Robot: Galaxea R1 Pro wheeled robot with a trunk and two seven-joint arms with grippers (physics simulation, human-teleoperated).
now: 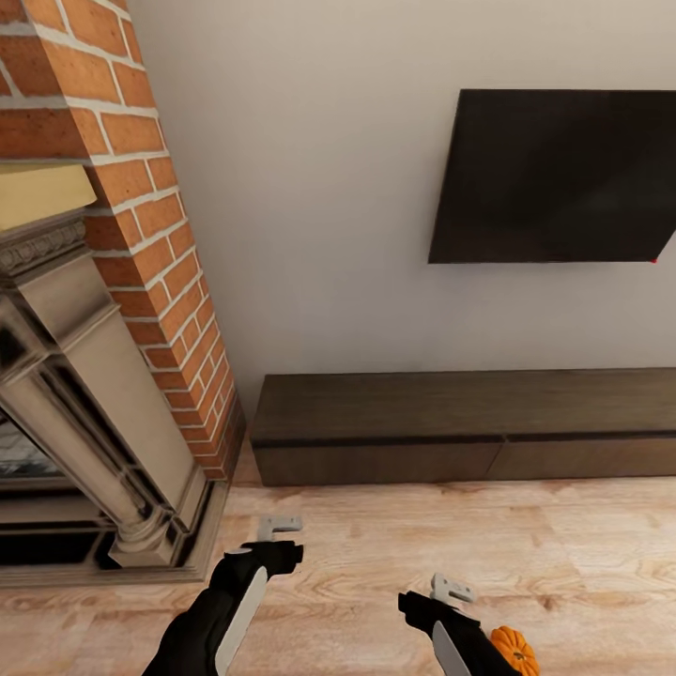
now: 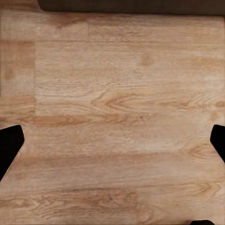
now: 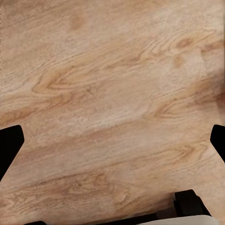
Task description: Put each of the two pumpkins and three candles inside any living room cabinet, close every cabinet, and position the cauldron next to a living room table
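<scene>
Head view angled down toward cabinet point(image 1: 469, 427); both wrist views close over floor point(image 2: 112, 117).

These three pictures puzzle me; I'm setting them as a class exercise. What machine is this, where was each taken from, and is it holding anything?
It is a simulated two-armed wheeled robot. The large picture comes from its head camera, looking down at its left gripper and right gripper. Ahead stand a brick fireplace, a wall-mounted TV and a long dark cabinet, closed. An orange pumpkin lies on the wood floor beside the right arm. The two small pictures come from wrist cameras; in both, the jaws are wide apart over bare floor, holding nothing.
</scene>
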